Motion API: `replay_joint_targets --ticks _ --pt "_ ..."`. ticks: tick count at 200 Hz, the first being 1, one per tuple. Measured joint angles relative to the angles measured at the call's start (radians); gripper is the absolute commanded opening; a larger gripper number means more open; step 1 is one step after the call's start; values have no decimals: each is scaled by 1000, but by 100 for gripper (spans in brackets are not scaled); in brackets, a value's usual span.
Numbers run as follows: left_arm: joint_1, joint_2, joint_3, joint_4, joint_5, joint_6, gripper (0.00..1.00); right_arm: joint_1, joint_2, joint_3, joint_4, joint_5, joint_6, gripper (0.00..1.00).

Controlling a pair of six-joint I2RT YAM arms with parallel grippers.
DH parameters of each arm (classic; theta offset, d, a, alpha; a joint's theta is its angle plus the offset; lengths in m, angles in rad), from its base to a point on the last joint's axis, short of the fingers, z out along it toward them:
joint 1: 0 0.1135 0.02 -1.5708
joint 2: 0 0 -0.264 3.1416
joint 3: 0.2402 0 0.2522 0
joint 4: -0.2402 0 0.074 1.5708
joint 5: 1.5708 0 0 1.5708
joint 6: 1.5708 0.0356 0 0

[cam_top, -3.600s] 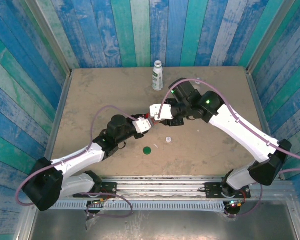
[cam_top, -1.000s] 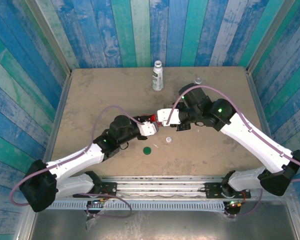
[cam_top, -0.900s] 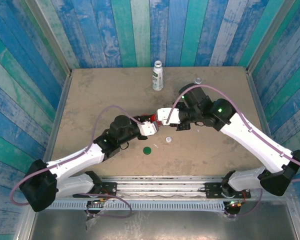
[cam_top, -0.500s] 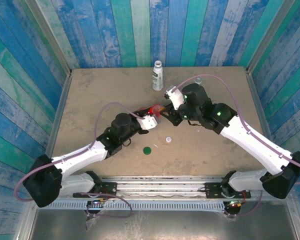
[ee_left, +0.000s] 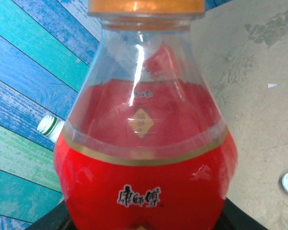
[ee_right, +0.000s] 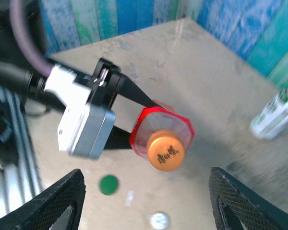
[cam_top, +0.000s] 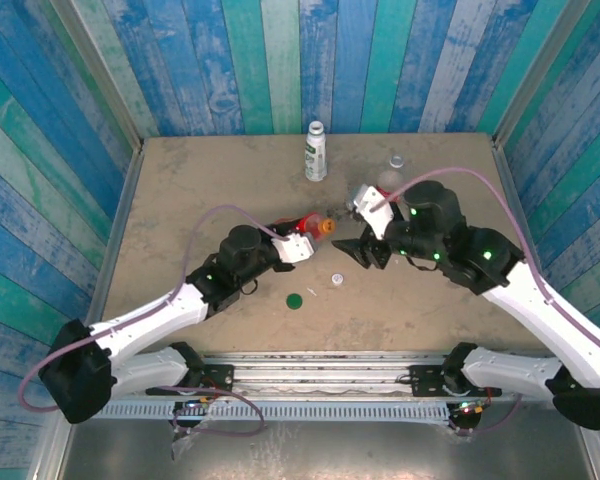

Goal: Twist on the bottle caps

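My left gripper [cam_top: 302, 228] is shut on the red bottle [cam_top: 303, 221], holding it tilted above the table's middle. The orange cap [cam_top: 327, 226] sits on its neck. In the left wrist view the red bottle [ee_left: 144, 182] looms close, with the orange cap [ee_left: 146, 5] at the top. My right gripper [cam_top: 356, 225] is open, just right of the cap and apart from it. Seen from the right wrist, the orange cap [ee_right: 165, 151] lies ahead between the spread fingers [ee_right: 62, 201]. The dark green cap [cam_top: 294, 299] and white cap [cam_top: 336, 279] lie loose on the table.
The white-labelled bottle with green print [cam_top: 316, 152] stands uncapped at the back edge. A clear bottle [cam_top: 395, 159] stands at the back right, beyond the right arm. Wooden walls close in the table [cam_top: 200, 180] on three sides. The green cap [ee_right: 108, 184] and white cap [ee_right: 159, 220] sit below the held bottle.
My right gripper has let go of the orange cap, opened and drawn back to the right. The left gripper lifted the red bottle slightly and still holds it.
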Motion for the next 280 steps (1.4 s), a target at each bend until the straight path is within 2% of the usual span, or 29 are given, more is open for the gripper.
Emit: replay_joint_targets --ticks 21,41,60,81,116,176,217,246,266,280 --pt "0 -12 0 -26 5 30 48 -2 3 17 -51 5 -269 71" --pt "0 -12 0 -53 21 59 48 -3 66 51 -102 10 -455 65" --pt "0 -12 2 -64 36 69 47 -3 128 72 -137 -1 -556 56" --pt "0 -12 2 -57 54 73 46 -3 170 83 -163 -21 -610 52" --pt "1 -11 2 -49 72 80 46 -4 193 99 -183 -34 -644 44" --pt "1 -11 2 -49 81 89 45 -5 247 146 -193 -48 -636 42" --pt "1 -11 2 -50 87 90 45 -5 261 150 -193 -43 -620 25" --pt "1 -11 2 -49 88 89 44 -5 261 152 -194 -33 -607 19" --pt "1 -10 2 -44 89 85 44 -3 261 152 -192 -21 -554 13" --pt "2 -6 2 -32 83 82 44 -2 261 152 -179 -5 -447 13"
